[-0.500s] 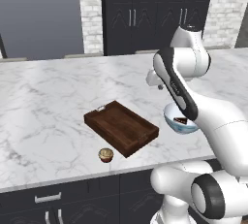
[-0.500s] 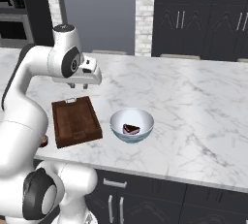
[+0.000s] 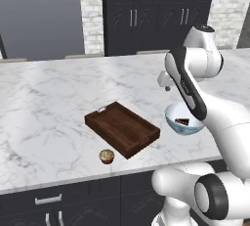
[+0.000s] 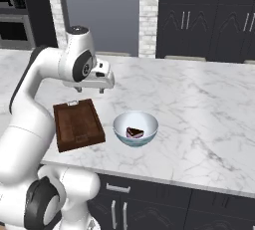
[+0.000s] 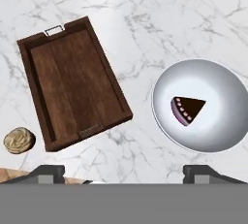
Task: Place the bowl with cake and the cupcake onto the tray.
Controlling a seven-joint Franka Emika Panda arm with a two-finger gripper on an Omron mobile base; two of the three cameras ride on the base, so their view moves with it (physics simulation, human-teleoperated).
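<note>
Your gripper (image 4: 91,90) hangs high over the marble counter (image 4: 199,104), above the gap between the tray (image 4: 77,123) and the bowl with cake (image 4: 135,128), and it carries nothing. In the hand view the two finger tips (image 5: 46,171) stand far apart at the bottom corners, so the jaws are spread wide with only bare marble between them.

All three task things sit near the counter's front edge. The tray lies empty, skewed to that edge, its silver handle on the end that points away from the front. The bowl rests just beside the tray's long side, apart from it, with the dark cake wedge (image 5: 187,109) in its middle. The cupcake (image 3: 106,156) stands alone on the marble by the tray's front corner, closest of all to the counter's front edge, not touching the tray.

So nothing is on the tray yet: my read is you're at the very start, picking which thing to go for first. The bowl looks the nearer target. That calls for a shift over its rim and a straight descent, one finger inside the wall and one outside, pinching the rim clear of the cake. Then lift, carry over the low tray rim, and leave room beside it for the cupcake.
</note>
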